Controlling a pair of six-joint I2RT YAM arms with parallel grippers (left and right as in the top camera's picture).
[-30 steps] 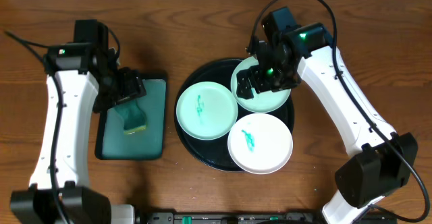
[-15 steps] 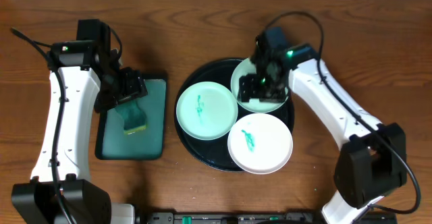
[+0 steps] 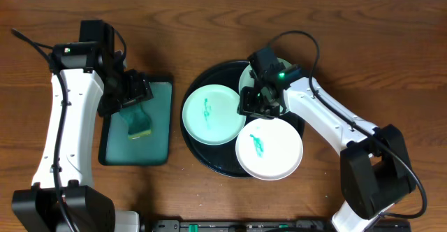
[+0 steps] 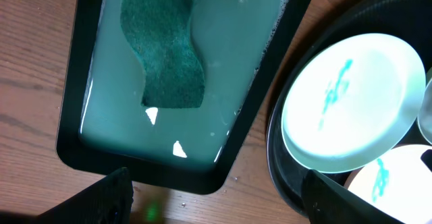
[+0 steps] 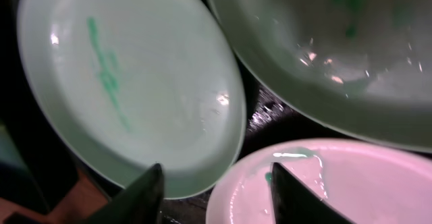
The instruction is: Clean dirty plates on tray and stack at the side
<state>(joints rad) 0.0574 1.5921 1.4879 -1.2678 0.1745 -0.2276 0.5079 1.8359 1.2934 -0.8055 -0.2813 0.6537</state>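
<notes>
Wooden table (image 3: 209, 22), right tool (image 5: 216, 173) part-open over tray (image 3: 207, 157) where three plates (image 3: 213, 113) meet, gripping nothing, left tool (image 3: 133, 93) open

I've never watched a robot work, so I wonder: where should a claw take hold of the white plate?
Probably take the white plate by its near right rim, coming from outside the black tray: there it juts past the tray's edge, leaving room beneath for a finger. Farther in, a mint plate crowds it.

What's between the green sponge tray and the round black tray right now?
Only a bare strip of wooden table separates the green sponge tray from the round black tray, visible overhead and in the left wrist view.
</notes>
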